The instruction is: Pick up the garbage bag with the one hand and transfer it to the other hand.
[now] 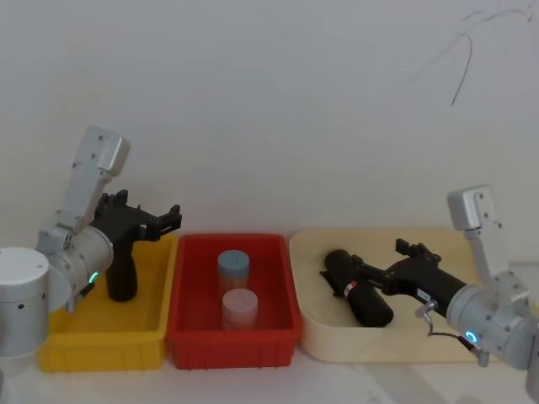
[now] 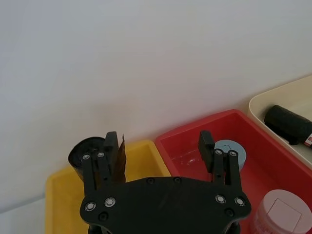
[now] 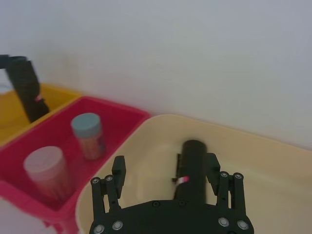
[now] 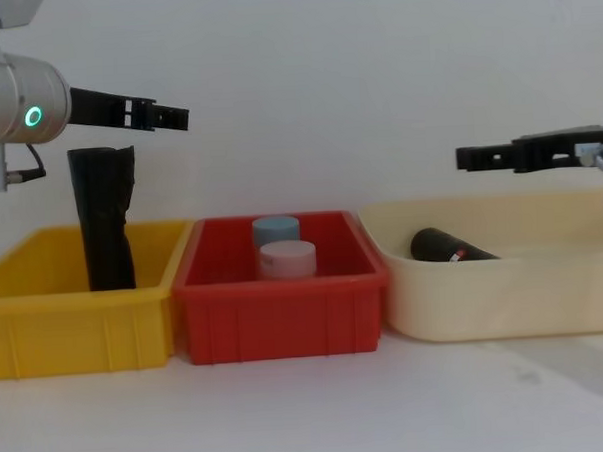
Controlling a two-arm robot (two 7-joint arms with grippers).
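My 2 arms at rest over the bins: left gripper (image 4: 167, 117), fingers apart, hovers above the yellow bin (image 4: 76, 326); right gripper (image 4: 469, 158), fingers apart, hovers above the garbage bag (image 4: 448, 248) lying in the cream tray (image 4: 485, 298).

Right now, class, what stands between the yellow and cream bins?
A red bin holding a blue-lidded jar and a pink-lidded jar, in the chest view. Left gripper hovers over the yellow bin, right gripper over the garbage bag.
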